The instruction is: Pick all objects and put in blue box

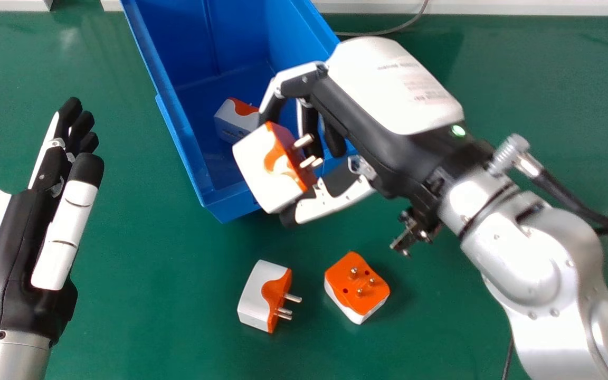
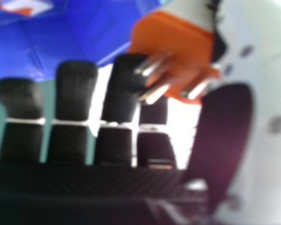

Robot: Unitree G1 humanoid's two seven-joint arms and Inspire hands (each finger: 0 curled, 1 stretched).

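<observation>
My right hand [image 1: 388, 105] is above the near right part of the blue box [image 1: 180, 142], its fingers and thumb pinching a white and orange plug adapter [image 1: 262, 169] with its pins toward my palm. In the right hand view, the held adapter [image 2: 175, 47] is between the fingers of my right hand [image 2: 119, 89] and the thumb. Inside the box lies another adapter [image 1: 235, 120]. On the table, one adapter [image 1: 264, 295] rests on its side, and beside it an orange-faced adapter [image 1: 357, 285] has its pins up. My left hand [image 1: 24, 227] is at the left, fingers straight, holding nothing.
The green table [image 1: 140, 295] lies under everything. A grey cable [image 1: 393, 26] runs behind the box, near a white edge [image 1: 494, 6] at the back. A black cable [image 1: 573, 200] trails from my right wrist toward the right side.
</observation>
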